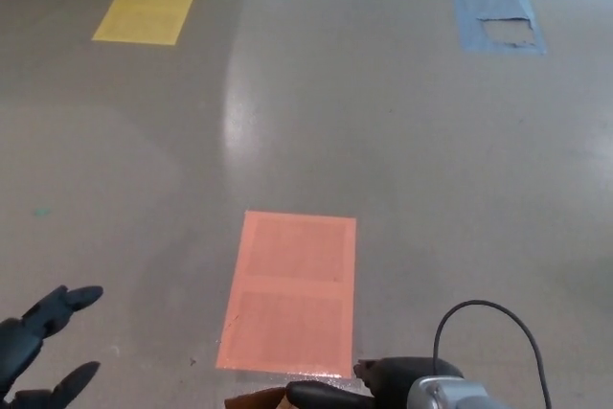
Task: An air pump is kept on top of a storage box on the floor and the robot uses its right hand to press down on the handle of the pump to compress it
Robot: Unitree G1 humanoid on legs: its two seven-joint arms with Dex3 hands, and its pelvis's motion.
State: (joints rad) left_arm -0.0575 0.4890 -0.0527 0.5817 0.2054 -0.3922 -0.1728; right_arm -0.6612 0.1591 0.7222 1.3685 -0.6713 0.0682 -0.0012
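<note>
**Right hand low at the frame's bottom edge, pump itself out of sight**

The right hand (383, 388) is showing only as a dark finger lying almost level, pointing toward picture left, with the black wrist block and a silver forearm housing (450, 396) behind it. Whether its fingers are wrapping anything cannot be told, because the bottom edge is cutting off everything below the finger. A thin black cable (484, 311) is arching up over the forearm and dropping back down at the right.

The air pump is not appearing in the head view, so its long axis and the way it is pointing cannot be told, nor how it is lying relative to the hand. Just left of the fingertip, a small brown sliver of the storage box (257, 399) is peeking up from the bottom edge; the finger is sitting just beside it, and contact cannot be judged.

The left hand (43, 347) is hanging at the lower left corner with its fingers spread apart, pointing up and to the right, holding nothing, well apart from the box.

On the grey floor (402, 170), an orange rectangle (289, 292) is lying directly beyond the box and the right hand. A yellow rectangle (147, 10) is lying far off at the upper left, and a torn blue rectangle (498, 18) at the upper right.
</note>
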